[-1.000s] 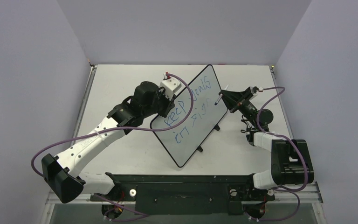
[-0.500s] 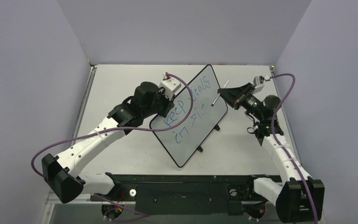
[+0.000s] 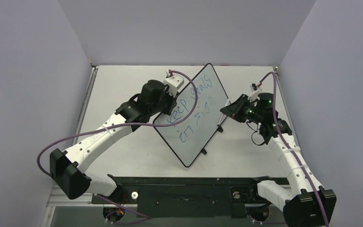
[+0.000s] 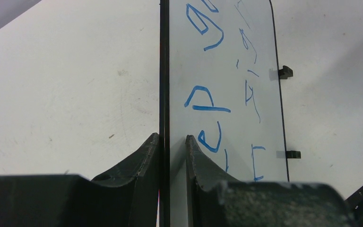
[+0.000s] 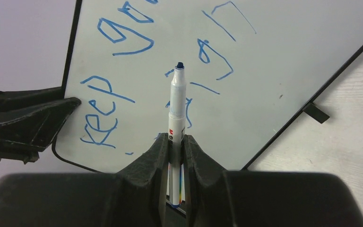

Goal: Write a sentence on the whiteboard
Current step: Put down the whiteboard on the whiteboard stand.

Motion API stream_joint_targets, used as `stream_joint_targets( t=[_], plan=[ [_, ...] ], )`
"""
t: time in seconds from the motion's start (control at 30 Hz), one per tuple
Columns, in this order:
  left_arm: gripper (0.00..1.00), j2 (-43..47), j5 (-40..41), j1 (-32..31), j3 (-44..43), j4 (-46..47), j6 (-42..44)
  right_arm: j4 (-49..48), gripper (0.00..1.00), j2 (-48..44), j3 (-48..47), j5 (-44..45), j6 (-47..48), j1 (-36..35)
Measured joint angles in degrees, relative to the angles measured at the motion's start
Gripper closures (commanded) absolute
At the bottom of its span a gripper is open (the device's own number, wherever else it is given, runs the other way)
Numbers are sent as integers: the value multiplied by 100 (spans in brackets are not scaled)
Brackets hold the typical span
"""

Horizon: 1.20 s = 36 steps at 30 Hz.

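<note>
Clamping the board point(image 4: 227, 61) by its edge, the left gripper point(image 4: 170, 140) holds it tilted while the right gripper point(image 5: 173, 142) grips a marker point(image 5: 176, 104) pointed at the sentence point(image 5: 108, 91).

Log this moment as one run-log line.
left end effector: shut on whiteboard edge | right end effector: shut on marker | sentence: blue, two lines

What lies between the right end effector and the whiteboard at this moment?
Only the marker, gripped in the right end effector and pointing tip-first at the whiteboard; otherwise bare. The right wrist view shows this.
</note>
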State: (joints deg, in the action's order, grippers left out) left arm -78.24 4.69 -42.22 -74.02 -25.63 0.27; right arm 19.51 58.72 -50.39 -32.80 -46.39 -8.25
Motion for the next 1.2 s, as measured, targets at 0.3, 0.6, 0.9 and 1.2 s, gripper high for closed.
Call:
stream_joint_targets(
  t=[0.3,0.6,0.9,1.2],
  plan=[
    [100,-162,232,98,208,199,-422,175,100,-2,28,17,234,0],
    [99,-212,678,153,798,190,-737,219,100,-2,74,-87,339,0],
    [97,-221,662,85,833,9,-597,232,100,-2,151,-107,380,0],
    [86,-127,608,61,831,-28,-555,249,100,-2,166,-107,382,0]
  ],
)
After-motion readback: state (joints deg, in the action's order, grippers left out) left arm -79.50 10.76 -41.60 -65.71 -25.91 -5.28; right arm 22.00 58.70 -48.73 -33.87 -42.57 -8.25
